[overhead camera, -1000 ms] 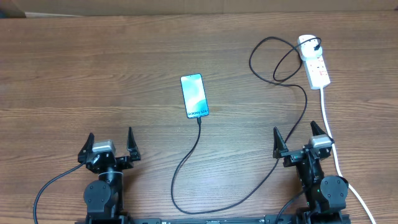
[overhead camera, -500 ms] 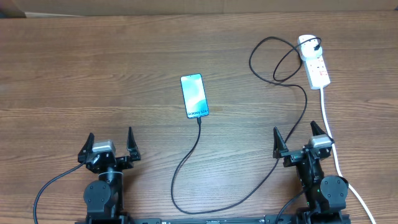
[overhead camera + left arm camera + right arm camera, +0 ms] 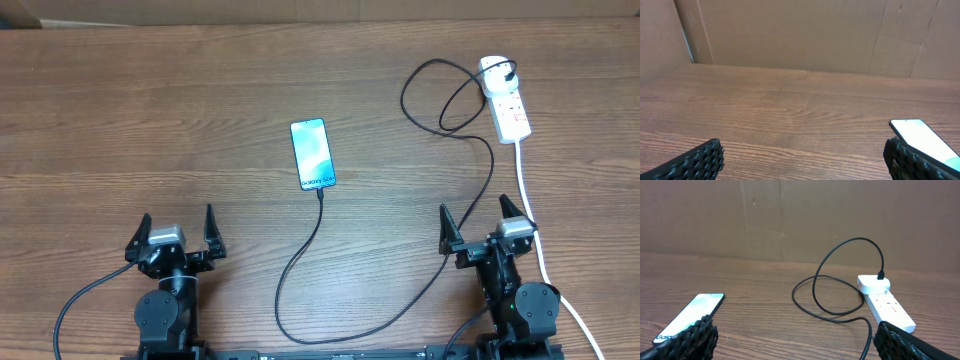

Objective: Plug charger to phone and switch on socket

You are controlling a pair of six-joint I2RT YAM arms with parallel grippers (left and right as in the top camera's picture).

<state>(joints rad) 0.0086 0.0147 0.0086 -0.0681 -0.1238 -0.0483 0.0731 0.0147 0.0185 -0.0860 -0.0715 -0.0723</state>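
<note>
Our left pincer and right pincer both stand apart, empty. The phone lies ahead between them, with the charger at its near edge. The socket sits ahead of the right one. Reaching to switch it on, we could snag the charger's loop and tug its tip out.

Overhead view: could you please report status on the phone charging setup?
Left gripper, right gripper open, empty. Thin black charger cable reaches slim blue-screen phone, bottom edge; plug in white power strip. Nothing in the way.
</note>
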